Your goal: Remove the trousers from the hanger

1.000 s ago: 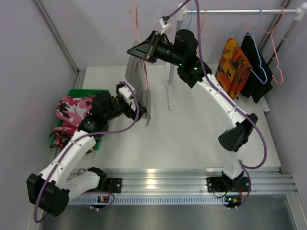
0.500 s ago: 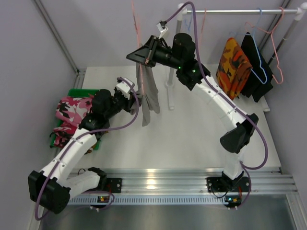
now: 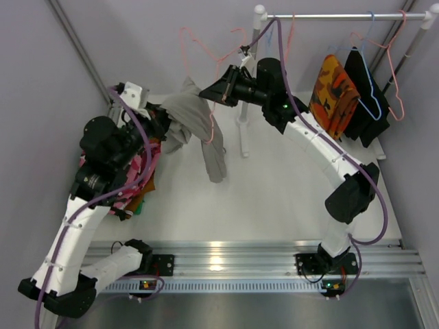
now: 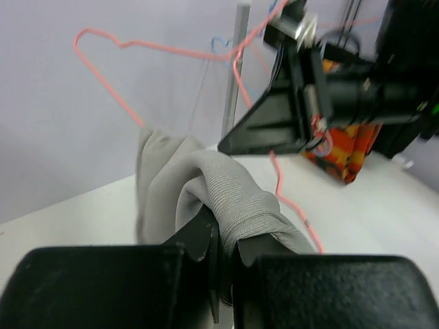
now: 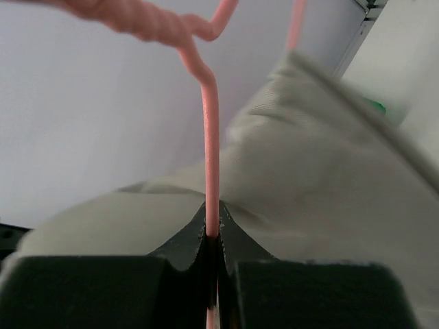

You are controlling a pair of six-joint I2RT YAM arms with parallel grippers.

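Note:
The light grey trousers (image 3: 188, 113) are bunched over the lower wire of a pink hanger (image 3: 206, 42), and one leg hangs down toward the table (image 3: 216, 161). My left gripper (image 3: 163, 122) is shut on a fold of this grey cloth (image 4: 236, 195), which is pinched between its fingers (image 4: 226, 236). My right gripper (image 3: 209, 92) is shut on the hanger wire (image 5: 210, 130), gripping it at its fingertips (image 5: 212, 229) with the grey cloth (image 5: 309, 185) behind. A pink camouflage garment lies at the left, mostly hidden under my left arm.
A clothes rack stands at the back, with a white post (image 3: 245, 103) and a top rail (image 3: 343, 15). An orange-patterned garment (image 3: 333, 89) and a black one (image 3: 363, 86) hang on it, beside a blue hanger (image 3: 374, 103) and another pink one (image 3: 396, 82). Walls close both sides.
My left gripper has shut on the grey trousers and pulled them up and a little left, so they now bunch across the hanger. The hanger has tilted and my left arm has swung up.

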